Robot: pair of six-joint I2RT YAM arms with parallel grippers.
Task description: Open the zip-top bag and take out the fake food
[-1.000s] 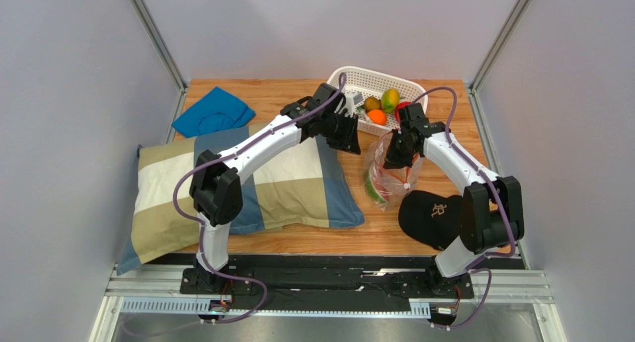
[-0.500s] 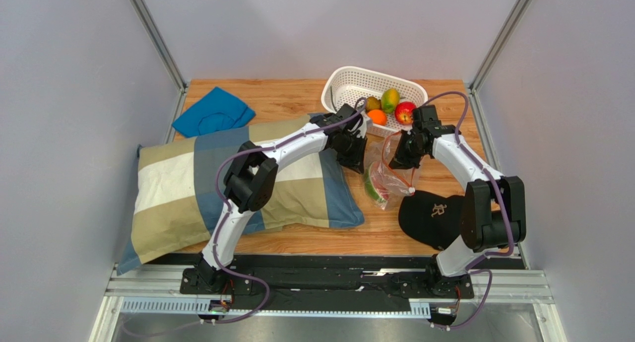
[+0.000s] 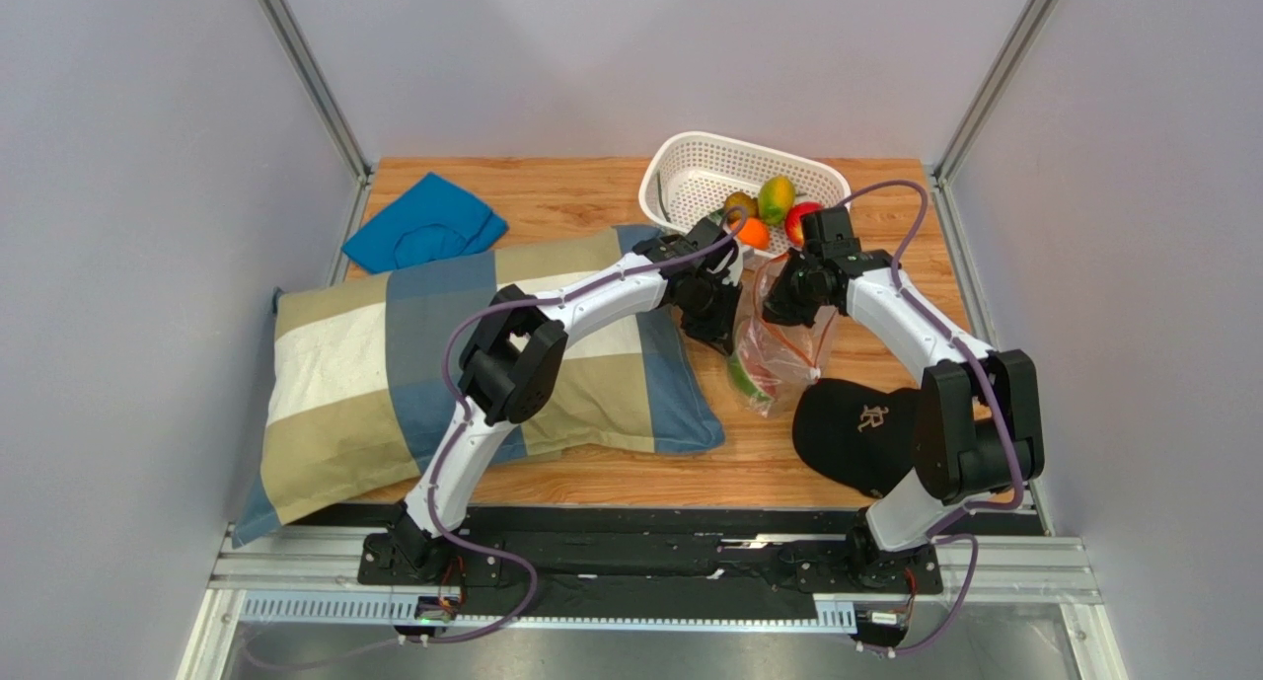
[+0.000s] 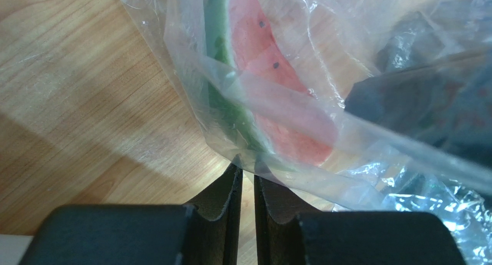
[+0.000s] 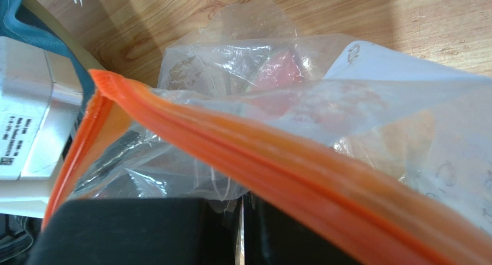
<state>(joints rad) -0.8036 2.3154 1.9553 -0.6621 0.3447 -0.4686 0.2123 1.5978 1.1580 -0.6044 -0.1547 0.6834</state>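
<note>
Crinkly clear zip-top bag (image 3: 774,347), flat watermelon-wedge fake food (image 4: 277,103) ahead of left gripper (image 4: 247,167), near-shut, pinching film; right gripper (image 5: 239,222) clamped on film under ridged orange zip strip (image 5: 260,155).

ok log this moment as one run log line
stage: opening zip-top bag | left jaws: pinching bag film near watermelon slice | right jaws: shut on bag by orange zip strip | food: slice inside bag

The overhead camera hangs above and behind the arm bases, looking down over the whole table (image 3: 623,480) from well back. The left wrist camera peers past the left gripper (image 4: 245,170), very near the zip-top bag (image 4: 190,57) and its watermelon slice (image 4: 277,103). The right wrist camera sits even closer behind the right gripper (image 5: 239,213), against the blurred zip strip (image 5: 277,161). The red patch beyond is probably that same slice.
</note>
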